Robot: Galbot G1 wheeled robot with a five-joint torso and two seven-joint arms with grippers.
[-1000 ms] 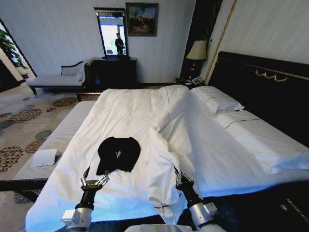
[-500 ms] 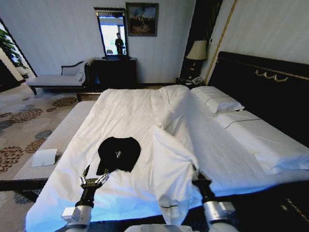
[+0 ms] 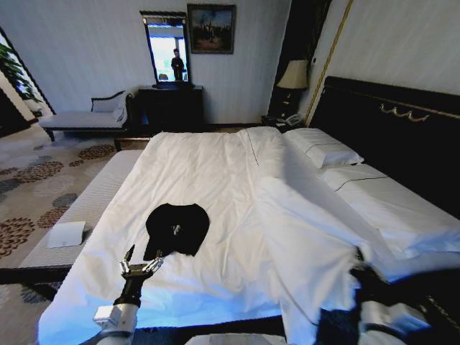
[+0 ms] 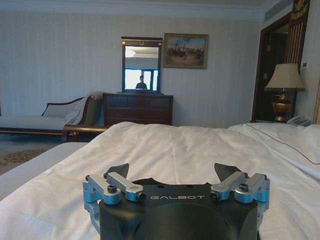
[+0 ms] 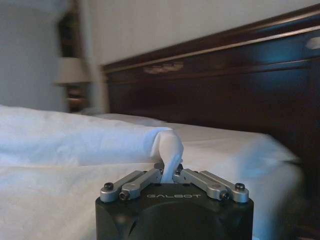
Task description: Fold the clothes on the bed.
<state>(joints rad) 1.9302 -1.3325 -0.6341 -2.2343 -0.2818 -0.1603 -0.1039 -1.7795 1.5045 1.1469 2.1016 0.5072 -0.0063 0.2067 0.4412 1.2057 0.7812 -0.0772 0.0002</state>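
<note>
Now the right hand [image 5: 169,176] is pinched on the white duvet [image 3: 302,237] by the bed's [image 3: 180,172] near edge. The left hand [image 3: 141,267] is spread apart, just beside the black T-shirt [image 3: 177,228] there.

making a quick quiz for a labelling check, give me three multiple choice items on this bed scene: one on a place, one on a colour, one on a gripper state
1. The crumpled soft T-shirt lies
A. on the white-sheeted bed
B. on the carpet
C. on a pillow

2. The T-shirt's colour is
A. red
B. black
C. green

3. The right gripper is
A. open and empty
B. shut on the T-shirt
C. shut on the white fabric duvet

Answers: 1 A, it rests on the sheet just beyond the open left gripper. 2 B, dark against the white. 3 C, the right wrist view shows white fabric pinched between its fingers.
</note>
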